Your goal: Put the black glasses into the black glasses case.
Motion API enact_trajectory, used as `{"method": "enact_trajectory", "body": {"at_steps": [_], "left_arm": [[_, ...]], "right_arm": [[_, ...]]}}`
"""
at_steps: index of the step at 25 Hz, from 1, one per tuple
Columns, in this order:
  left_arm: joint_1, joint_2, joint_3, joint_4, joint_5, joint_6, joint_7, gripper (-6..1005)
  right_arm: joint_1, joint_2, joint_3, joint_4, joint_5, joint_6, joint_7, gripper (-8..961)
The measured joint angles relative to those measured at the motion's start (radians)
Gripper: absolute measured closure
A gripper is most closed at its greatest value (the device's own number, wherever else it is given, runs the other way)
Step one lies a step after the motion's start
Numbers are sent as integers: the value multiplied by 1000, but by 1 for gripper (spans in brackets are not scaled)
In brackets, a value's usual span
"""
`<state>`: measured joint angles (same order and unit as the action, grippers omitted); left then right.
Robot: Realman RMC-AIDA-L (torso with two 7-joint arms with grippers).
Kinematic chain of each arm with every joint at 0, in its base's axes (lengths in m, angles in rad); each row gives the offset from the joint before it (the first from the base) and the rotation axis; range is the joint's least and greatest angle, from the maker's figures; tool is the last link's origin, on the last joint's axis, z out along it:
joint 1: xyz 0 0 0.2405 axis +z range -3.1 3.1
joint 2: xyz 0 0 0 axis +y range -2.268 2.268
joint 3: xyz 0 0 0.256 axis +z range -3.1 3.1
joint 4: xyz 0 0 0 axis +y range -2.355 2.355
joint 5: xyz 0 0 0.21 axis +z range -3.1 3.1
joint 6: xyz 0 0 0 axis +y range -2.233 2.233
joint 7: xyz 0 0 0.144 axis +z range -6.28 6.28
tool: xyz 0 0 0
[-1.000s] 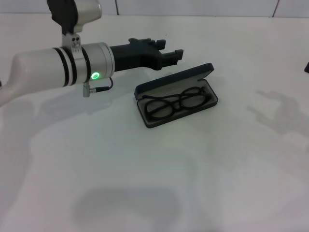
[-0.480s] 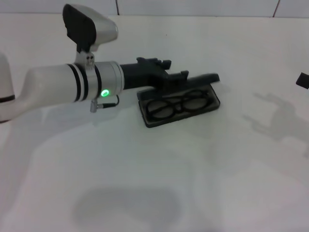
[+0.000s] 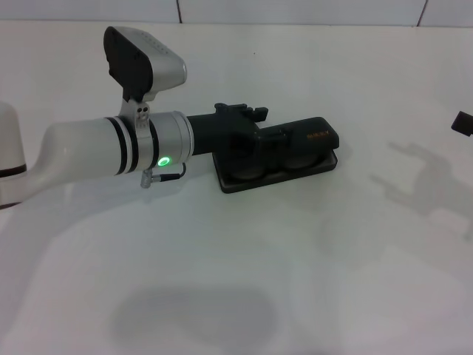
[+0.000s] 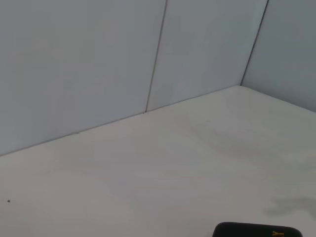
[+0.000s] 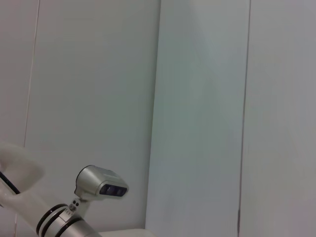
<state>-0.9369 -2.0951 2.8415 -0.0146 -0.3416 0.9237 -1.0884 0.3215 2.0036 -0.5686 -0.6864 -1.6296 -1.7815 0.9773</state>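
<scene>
Lid of the black glasses case [image 3: 307, 135] is now tipped most of the way over its tray, orange lettering facing up; a slim gap remains along the front edge. Through that gap the black glasses [image 3: 270, 161] show as two rounded lens shapes lying inside the case (frame detail hard to make out).

Left gripper [image 3: 260, 133] sits on the back-left part of the lid, apparently pressing it down. Whether its fingers are apart or together I cannot tell; they are dark against the dark lid.

Against a second ago: the lid stood upright then, with grey lining and the whole frame in plain sight, and the gripper hung behind the case. Half a second ago the lid was partway down.

Judgement: the glasses are already in, so the task is near done; only full closure is left.

Right gripper [image 3: 463, 123] is a dark sliver well to the right of the case, idle. The left wrist view catches just a corner of the lid.
</scene>
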Motion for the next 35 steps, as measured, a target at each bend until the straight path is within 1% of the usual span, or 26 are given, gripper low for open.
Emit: {"method": "enact_trajectory", "body": {"at_steps": [8, 20, 23, 25, 27, 30, 32, 33, 35], "left_arm": [[5, 1, -8, 9, -15, 26, 52, 312], [17, 0, -2, 24, -6, 21, 113, 276], [19, 2, -6, 22, -10, 56, 117, 267], [24, 7, -11, 15, -21, 138, 132, 261], [36, 14, -12, -1, -34, 273, 161, 255], [57, 29, -11, -60, -41, 572, 199, 245], [72, 45, -11, -114, -54, 759, 198, 239], [85, 54, -12, -134, -71, 820, 196, 236], [116, 67, -9, -162, -115, 888, 196, 230]], "right_arm": [[1, 2, -1, 1, 0, -6, 0, 256], [4, 7, -1, 1, 1, -4, -25, 256], [4, 7, 0, 1, 1, -6, -26, 257], [4, 7, -1, 1, 1, -8, -26, 257], [10, 8, -4, 3, 1, -12, -26, 258], [34, 8, -27, 22, 1, -32, -18, 252], [56, 7, -68, 36, 1, -46, 1, 248], [70, 5, -106, 39, 1, -49, 15, 224], [88, 3, -162, 39, 1, -49, 29, 175]]}}
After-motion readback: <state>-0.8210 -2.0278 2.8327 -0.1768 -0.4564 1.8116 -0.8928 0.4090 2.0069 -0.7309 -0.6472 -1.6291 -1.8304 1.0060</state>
